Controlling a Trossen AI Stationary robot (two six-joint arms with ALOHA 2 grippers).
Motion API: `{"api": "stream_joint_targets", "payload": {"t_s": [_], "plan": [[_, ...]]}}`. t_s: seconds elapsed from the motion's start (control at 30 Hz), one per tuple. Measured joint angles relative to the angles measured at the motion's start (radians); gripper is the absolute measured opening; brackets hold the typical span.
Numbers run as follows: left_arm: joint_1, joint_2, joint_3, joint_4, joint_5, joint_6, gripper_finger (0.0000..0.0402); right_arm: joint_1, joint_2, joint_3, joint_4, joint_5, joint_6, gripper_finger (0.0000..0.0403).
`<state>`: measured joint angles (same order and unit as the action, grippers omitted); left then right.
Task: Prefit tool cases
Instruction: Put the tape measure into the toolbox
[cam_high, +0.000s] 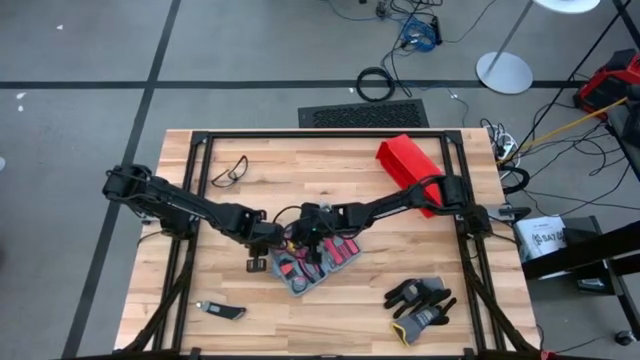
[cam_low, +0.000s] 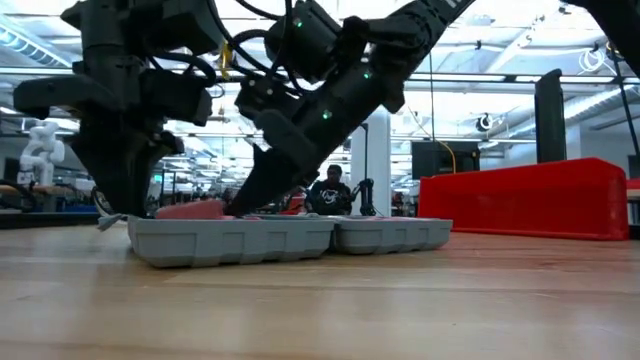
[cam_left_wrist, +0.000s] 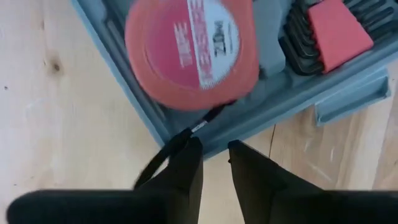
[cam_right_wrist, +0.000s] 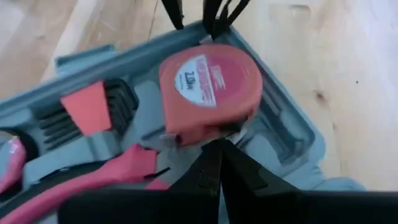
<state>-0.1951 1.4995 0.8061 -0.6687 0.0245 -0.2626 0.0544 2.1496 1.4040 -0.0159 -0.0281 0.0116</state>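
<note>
The tool case (cam_high: 312, 265) lies open on the table (cam_high: 400, 215), near the middle of it and well apart from the red bin (cam_high: 408, 165); a red tape measure (cam_right_wrist: 208, 93), hex keys (cam_right_wrist: 93, 109) and pink-handled tools (cam_right_wrist: 99, 171) already sit in its slots; by my judgement the fitting is well advanced, the tape measure not fully seated; the right gripper (cam_right_wrist: 219, 152), fingers shut and empty, presses at the tape measure's edge; the left gripper (cam_left_wrist: 214, 155), slightly parted, hangs at the case's outer wall by the tape's black strap (cam_left_wrist: 171, 152), gripping nothing I can see.

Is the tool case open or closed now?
Open. The case lies flat on the table, both halves spread, with the tape measure and hex keys visible inside.
</note>
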Motion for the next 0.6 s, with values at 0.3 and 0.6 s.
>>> {"api": "stream_joint_targets", "payload": {"t_s": [0.3, 0.6], "plan": [[-0.002, 0.002, -0.016, 0.089, -0.021, 0.024, 0.0086, 0.000, 0.009, 0.047, 0.033, -0.003, -0.057, 0.0000], [-0.013, -0.026, 0.006, 0.005, -0.040, 0.029, 0.0086, 0.000, -0.009, 0.060, -0.008, 0.006, -0.068, 0.0000]]}}
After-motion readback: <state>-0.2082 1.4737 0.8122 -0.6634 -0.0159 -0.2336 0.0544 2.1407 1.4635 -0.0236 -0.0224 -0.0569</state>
